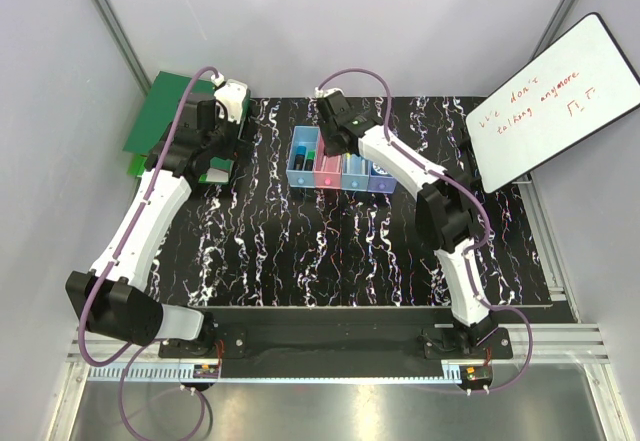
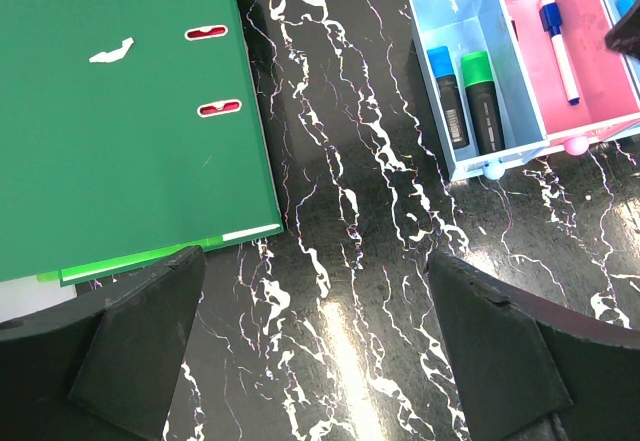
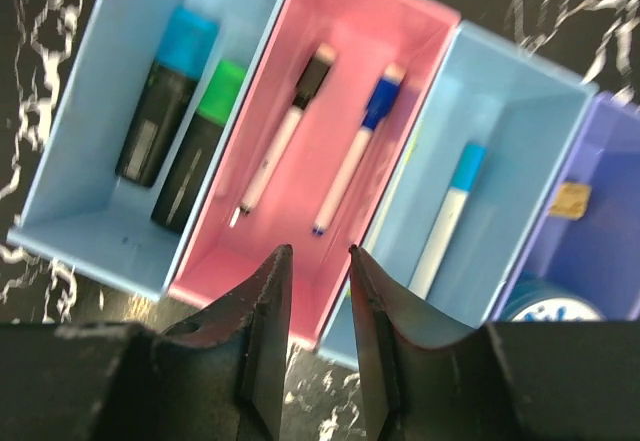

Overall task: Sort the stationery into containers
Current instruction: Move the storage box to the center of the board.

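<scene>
Stationery (image 3: 160, 111) lies in the containers (image 3: 90, 246): two markers in the left bin, two pens in the pink, one pen next, a disc (image 3: 545, 311) in the violet. Right tool (image 3: 318, 251) hangs above the pink bin, fingers narrowly apart, empty. Left tool (image 2: 315, 256), wide apart, hangs over the tabletop (image 2: 330, 161) beside the green binder (image 2: 120, 111).

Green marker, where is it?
In the right wrist view, the green marker lies in the leftmost light blue bin, beside the blue marker, left of the pink bin.

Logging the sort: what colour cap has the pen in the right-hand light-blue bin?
Light blue cap; right wrist view shows it best.
</scene>
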{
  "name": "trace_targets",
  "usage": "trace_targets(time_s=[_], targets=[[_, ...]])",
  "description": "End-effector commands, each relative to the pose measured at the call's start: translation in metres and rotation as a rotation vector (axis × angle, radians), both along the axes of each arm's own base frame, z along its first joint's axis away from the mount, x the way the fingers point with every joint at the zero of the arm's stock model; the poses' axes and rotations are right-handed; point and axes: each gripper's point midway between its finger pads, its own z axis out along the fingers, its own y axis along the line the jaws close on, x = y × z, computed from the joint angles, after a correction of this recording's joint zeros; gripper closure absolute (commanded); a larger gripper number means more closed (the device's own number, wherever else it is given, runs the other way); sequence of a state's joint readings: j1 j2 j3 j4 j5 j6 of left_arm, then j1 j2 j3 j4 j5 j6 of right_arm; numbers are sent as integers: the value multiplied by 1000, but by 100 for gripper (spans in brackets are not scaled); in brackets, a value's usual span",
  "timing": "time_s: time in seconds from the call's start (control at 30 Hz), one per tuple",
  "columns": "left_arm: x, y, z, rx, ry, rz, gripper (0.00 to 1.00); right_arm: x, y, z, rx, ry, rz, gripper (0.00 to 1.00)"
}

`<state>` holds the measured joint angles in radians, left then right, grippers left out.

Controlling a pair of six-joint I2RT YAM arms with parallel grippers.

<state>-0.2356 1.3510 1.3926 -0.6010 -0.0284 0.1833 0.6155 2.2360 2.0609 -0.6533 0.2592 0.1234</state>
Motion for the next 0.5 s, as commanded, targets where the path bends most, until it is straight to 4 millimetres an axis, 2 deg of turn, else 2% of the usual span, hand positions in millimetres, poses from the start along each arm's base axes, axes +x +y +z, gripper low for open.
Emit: trace_targets(time_s=[0.0, 0.07, 0.27, 0.47], targets=[[1, -2, 30, -25, -83, -19, 1, -24, 6, 9, 47, 42, 9, 63], [1, -3, 31, -24, -87, -21, 1, -30, 3, -2, 27, 63, 0, 63], [1, -2, 28, -15, -78, -23, 1, -33, -5, 1, 13, 53, -23, 62], [1, -2, 29, -22, -78, -20, 1, -39, -7, -12, 1, 82, -19, 62]])
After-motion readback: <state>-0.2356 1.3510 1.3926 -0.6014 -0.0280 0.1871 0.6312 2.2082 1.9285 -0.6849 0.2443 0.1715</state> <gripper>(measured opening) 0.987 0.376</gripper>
